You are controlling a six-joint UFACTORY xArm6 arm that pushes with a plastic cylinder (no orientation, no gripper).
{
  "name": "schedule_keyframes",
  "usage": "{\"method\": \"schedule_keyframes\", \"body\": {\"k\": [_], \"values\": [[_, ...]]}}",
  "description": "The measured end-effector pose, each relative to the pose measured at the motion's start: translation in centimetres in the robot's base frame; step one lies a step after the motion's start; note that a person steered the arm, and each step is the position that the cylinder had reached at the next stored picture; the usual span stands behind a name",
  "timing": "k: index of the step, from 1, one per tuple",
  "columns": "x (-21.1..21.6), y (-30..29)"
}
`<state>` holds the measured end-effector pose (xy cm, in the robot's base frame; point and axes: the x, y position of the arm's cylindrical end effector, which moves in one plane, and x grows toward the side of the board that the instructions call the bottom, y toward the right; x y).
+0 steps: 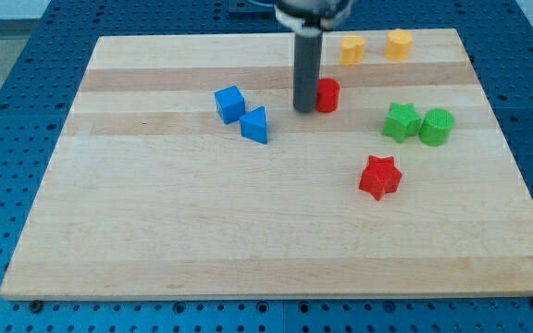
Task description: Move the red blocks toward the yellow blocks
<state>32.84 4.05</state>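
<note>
Beneath my tip (304, 110): pale wood-grain board (202, 222). Rod bare, holding nothing, tip touching the red cylinder (328, 95) at its right. Red star (379, 177) lower right. Yellow blocks (353, 49), (398, 43), faceted, upper right, apart.

Single camera only; I have no second view to cross-check, so no overlap. It sits beyond the board's near edge, raised, looking down and forward at a slant. The wooden board (248, 240) nearly fills the frame; its far edge looks shorter than its near edge, and blue perforated table (7, 139) shows on all sides. Three corners are in view. The rod enters from the view's top, cut off by the frame; my tip (304, 110) shows.
</note>
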Motion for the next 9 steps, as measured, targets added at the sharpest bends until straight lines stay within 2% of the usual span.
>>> {"method": "schedule_keyframes", "body": {"k": [1,2,3,5,6,7,8,9], "values": [[-2.5,0.7],[-0.3,-2.3],[3.8,1.3],[-4.7,7.0],[-2.6,6.6],[-1.2,11.7],[5.3,21.6],[13.9,25.1]]}}
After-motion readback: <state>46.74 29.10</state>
